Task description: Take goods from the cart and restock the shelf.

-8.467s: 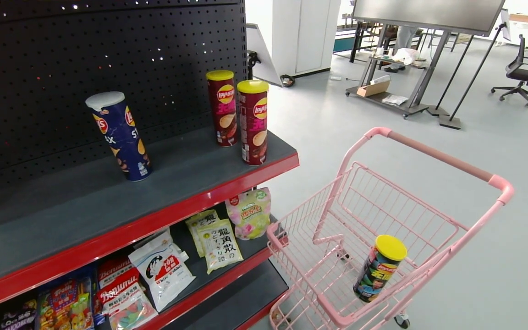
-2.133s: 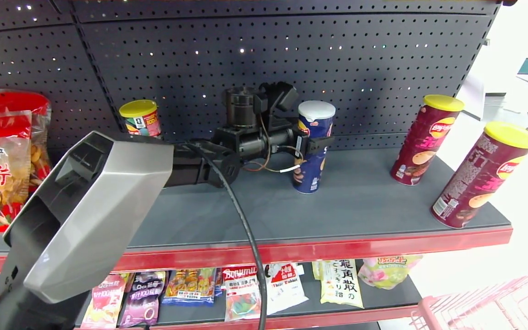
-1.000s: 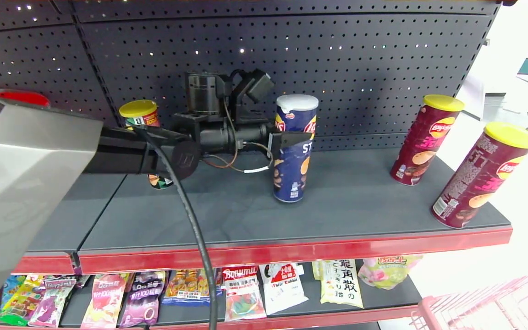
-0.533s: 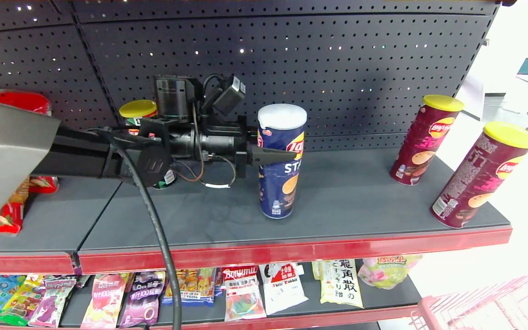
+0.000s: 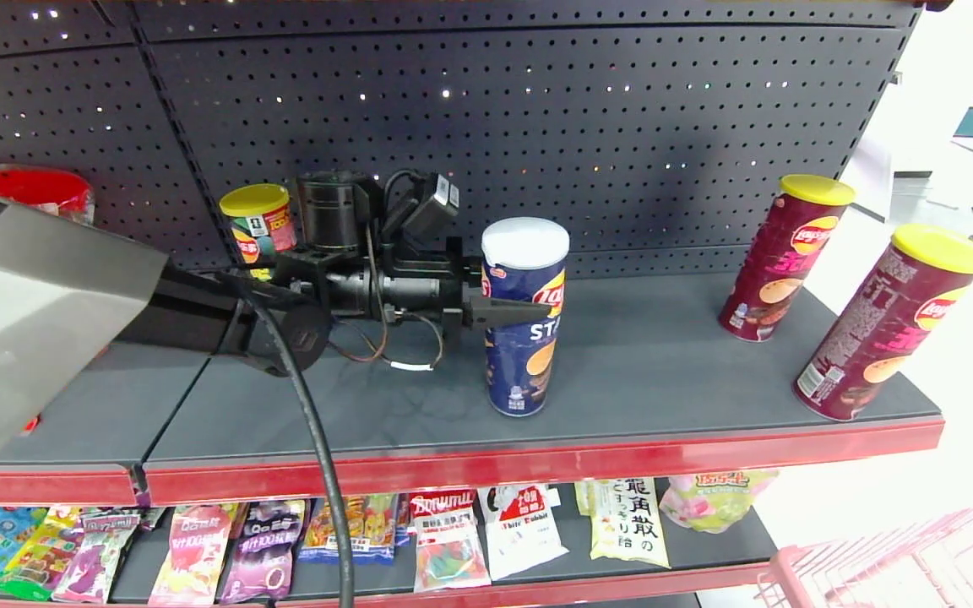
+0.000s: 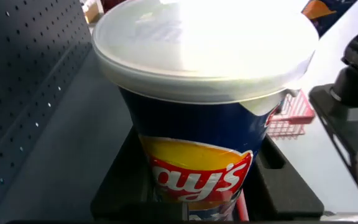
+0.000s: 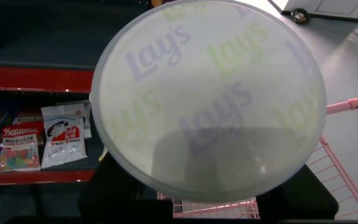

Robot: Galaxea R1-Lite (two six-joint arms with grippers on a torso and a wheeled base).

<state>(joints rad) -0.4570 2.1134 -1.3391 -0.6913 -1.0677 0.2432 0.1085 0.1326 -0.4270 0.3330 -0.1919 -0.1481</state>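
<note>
Blue chip can (image 5: 524, 363) with a white lid stands upright on the shelf (image 5: 664, 371) about midway along it, its base close to the red front edge. The left gripper (image 5: 520, 308) comes in from the shelf's left end, its jaws pinching the can on both sides just below the lid; the left wrist view shows the same can (image 6: 191, 137) seated between the left gripper (image 6: 197, 205) jaws. Two maroon cans, one (image 5: 786, 257) toward the back right and one (image 5: 892, 321) at the front right corner, stand apart from it. A yellow-lidded can (image 5: 258, 224) sits at the back by the pegboard, behind the arm. Snack bags (image 5: 453, 532) line the lower shelf. In the right wrist view, the right gripper (image 7: 209, 194) has its jaws pressed to either side of a pale-lidded can (image 7: 210, 93), with the pink cart (image 7: 353, 180) beneath it.
</note>
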